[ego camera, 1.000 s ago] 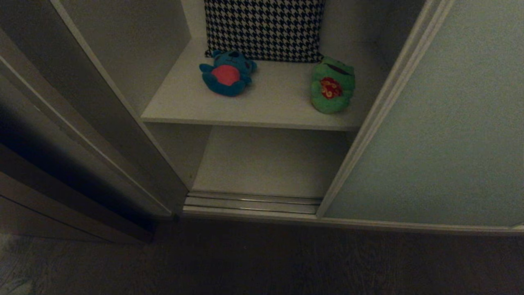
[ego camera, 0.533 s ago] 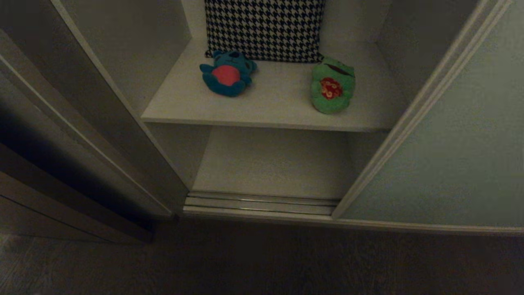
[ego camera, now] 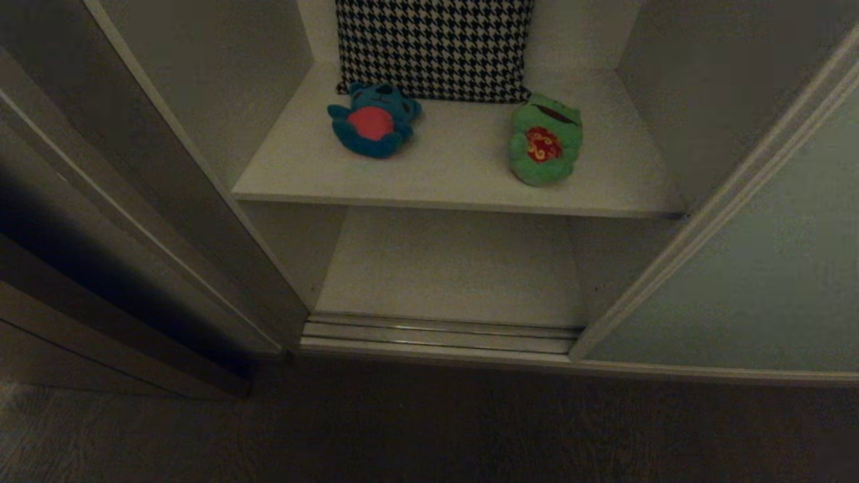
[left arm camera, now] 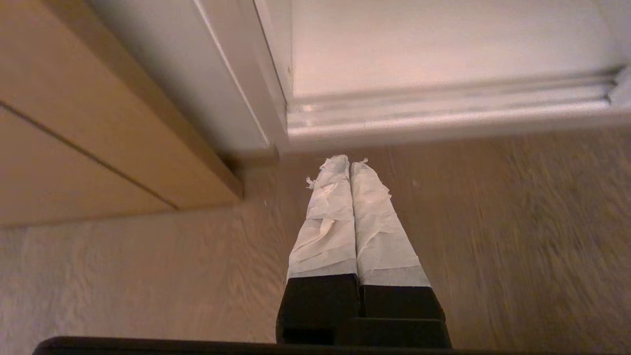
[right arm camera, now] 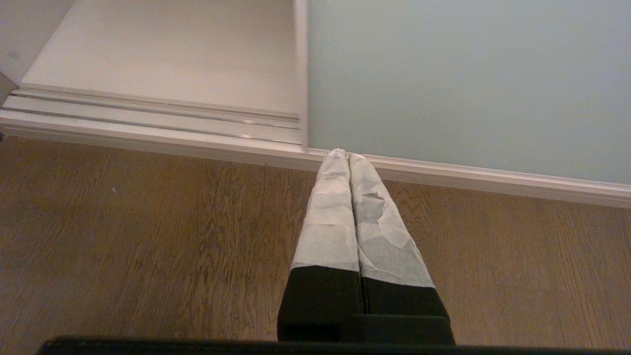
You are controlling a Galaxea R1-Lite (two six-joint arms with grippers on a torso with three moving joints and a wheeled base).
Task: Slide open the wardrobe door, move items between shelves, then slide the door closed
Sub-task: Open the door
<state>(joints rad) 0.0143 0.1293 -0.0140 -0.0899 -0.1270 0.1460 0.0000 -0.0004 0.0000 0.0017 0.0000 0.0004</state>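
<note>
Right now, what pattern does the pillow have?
Black-and-white houndstooth; the pillow shows best in the head view.

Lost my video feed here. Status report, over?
Left gripper and right gripper shut, empty, low over the floor. Sliding wardrobe door open; blue plush and frog plush on the upper shelf. Nothing blocking.

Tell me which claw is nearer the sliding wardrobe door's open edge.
Right. The right claw, shut, points at the floor rail right below the sliding wardrobe door edge. The left claw, shut, sits by the opposite dark side panel.
</note>
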